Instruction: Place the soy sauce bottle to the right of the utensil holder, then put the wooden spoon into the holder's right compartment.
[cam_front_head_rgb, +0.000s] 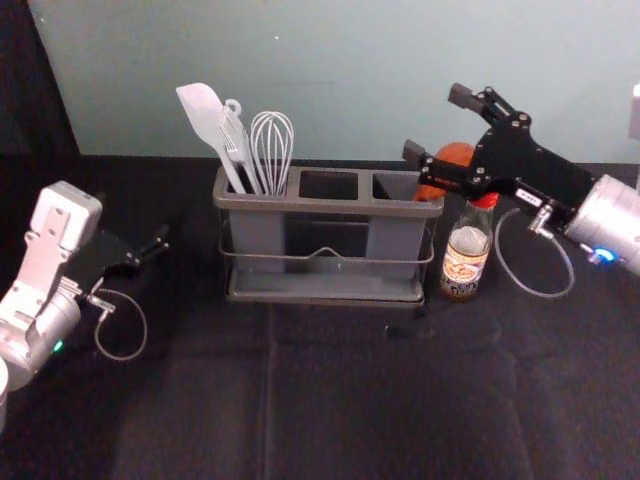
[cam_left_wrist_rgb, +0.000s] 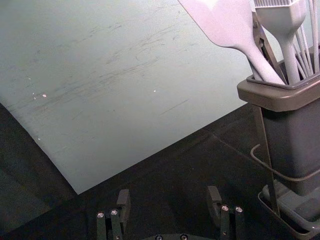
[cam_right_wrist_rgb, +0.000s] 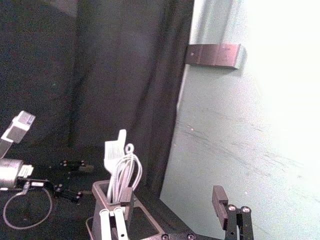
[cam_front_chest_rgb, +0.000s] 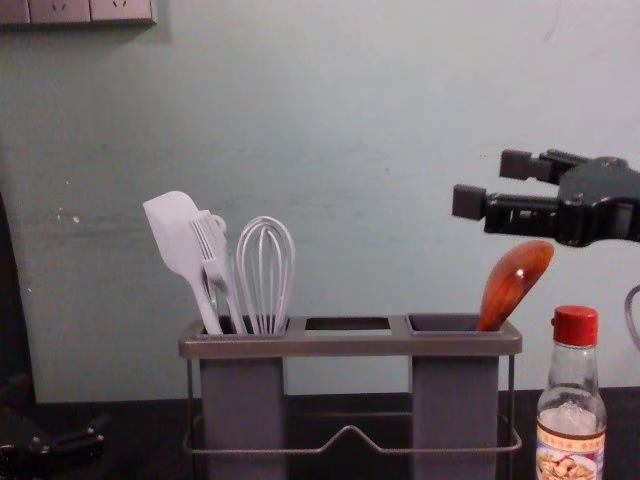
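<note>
Both placements look done: lower right in the chest view, the soy sauce bottle (cam_front_chest_rgb: 572, 400) stands beside the utensil holder (cam_front_chest_rgb: 350, 346), the wooden spoon (cam_front_chest_rgb: 516, 282) in its right compartment, probably seated. The right gripper (cam_front_chest_rgb: 494, 183), upper right, gapes empty and should retreat; the left gripper (cam_front_head_rgb: 150, 250), head view's left, idles wide, empty.

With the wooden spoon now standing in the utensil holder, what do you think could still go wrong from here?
The open right pincer hangs just above the wooden spoon; if it dips or swings, it might catch the spoon's head and lift or twist it.

The soy sauce bottle stands upright close to the right end of the utensil holder, so a low retreat of that arm could perhaps knock its red cap and tip it.
</note>
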